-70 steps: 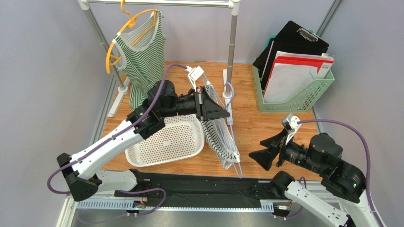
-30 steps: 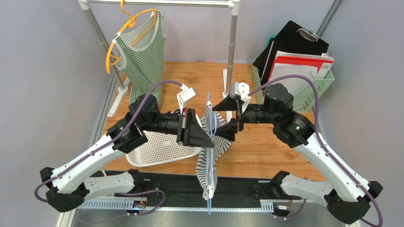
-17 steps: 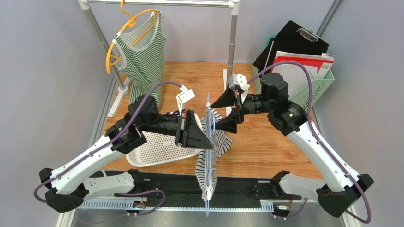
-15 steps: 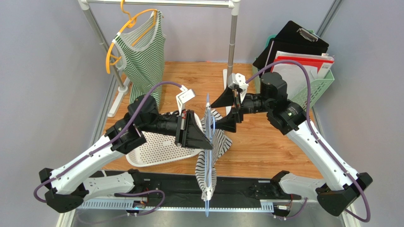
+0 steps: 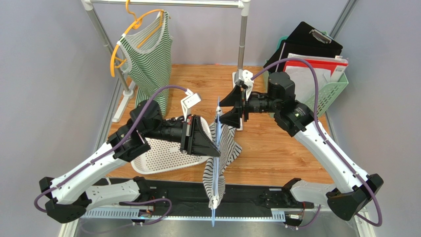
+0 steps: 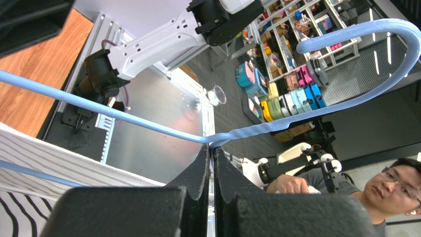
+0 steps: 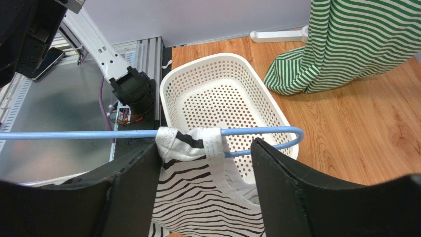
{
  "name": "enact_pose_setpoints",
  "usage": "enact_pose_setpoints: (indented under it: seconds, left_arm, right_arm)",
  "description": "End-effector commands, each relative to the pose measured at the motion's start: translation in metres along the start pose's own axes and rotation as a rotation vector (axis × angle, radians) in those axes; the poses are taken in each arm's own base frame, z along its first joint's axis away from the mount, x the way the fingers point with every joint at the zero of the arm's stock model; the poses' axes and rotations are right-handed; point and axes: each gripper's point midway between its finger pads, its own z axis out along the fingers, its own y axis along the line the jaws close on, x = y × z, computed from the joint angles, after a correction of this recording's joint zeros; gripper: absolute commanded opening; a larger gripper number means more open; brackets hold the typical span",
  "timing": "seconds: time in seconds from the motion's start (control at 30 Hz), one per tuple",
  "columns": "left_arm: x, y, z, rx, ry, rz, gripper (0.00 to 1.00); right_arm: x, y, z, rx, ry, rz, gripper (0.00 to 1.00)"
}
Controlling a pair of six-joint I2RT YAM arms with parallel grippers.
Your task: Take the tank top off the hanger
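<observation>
A black-and-white striped tank top [image 5: 225, 148] hangs on a blue hanger [image 5: 218, 106] held on edge between the arms. My left gripper [image 5: 215, 148] is shut on the hanger; the left wrist view shows its jaws [image 6: 211, 148] pinching the twisted neck of the hanger [image 6: 306, 111] below the hook. My right gripper [image 5: 221, 112] is open at the hanger's far end. In the right wrist view its jaws [image 7: 205, 144] stand either side of the tank top [image 7: 207, 197], whose straps loop over the hanger's arm [image 7: 74, 134]. I cannot tell whether the fingers touch the cloth.
A white perforated basket [image 5: 168, 153] sits under the left arm and shows in the right wrist view [image 7: 222, 94]. A green striped tank top [image 5: 146, 54] hangs on an orange hanger from the metal rack [image 5: 242, 39]. A green file holder [image 5: 306, 98] stands at the back right.
My left arm carried the hanger and striped top toward the front. My right arm rose from the front right and moved its open jaws up to the hanger's far end.
</observation>
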Motion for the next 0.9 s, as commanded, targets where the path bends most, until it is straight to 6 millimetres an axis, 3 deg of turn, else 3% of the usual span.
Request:
enact_pose_setpoints:
  seconds: [0.0, 0.1, 0.13, 0.23, 0.4, 0.47, 0.57, 0.87]
  left_arm:
    - [-0.001, -0.019, -0.008, 0.047, -0.02, 0.044, 0.0]
    - [-0.001, -0.02, -0.01, 0.044, -0.03, 0.045, 0.0]
    - [-0.001, -0.019, -0.01, 0.042, -0.032, 0.045, 0.0]
    - [-0.001, -0.018, -0.011, 0.035, -0.04, 0.043, 0.0]
    - [0.0, -0.012, -0.013, -0.001, -0.053, 0.028, 0.0]
    - [0.0, -0.012, -0.014, -0.005, -0.059, 0.023, 0.0]
    - [0.002, -0.007, -0.014, -0.017, -0.058, 0.017, 0.0]
    - [0.007, 0.001, -0.013, -0.036, -0.045, 0.004, 0.0]
  right_arm:
    - [-0.025, -0.007, -0.004, 0.039, -0.06, -0.061, 0.65]
    - [-0.026, -0.006, -0.007, 0.04, -0.063, -0.057, 0.62]
    - [-0.025, -0.006, -0.007, 0.04, -0.063, -0.056, 0.53]
    - [-0.027, -0.008, -0.009, 0.054, -0.065, -0.053, 0.43]
    - [-0.029, -0.013, -0.012, 0.081, -0.069, -0.039, 0.41]
    - [-0.031, -0.016, -0.012, 0.101, -0.072, -0.025, 0.28]
    - [-0.033, -0.037, -0.013, 0.204, -0.075, 0.02, 0.13]
    - [-0.036, -0.075, -0.005, 0.338, -0.069, 0.18, 0.09]
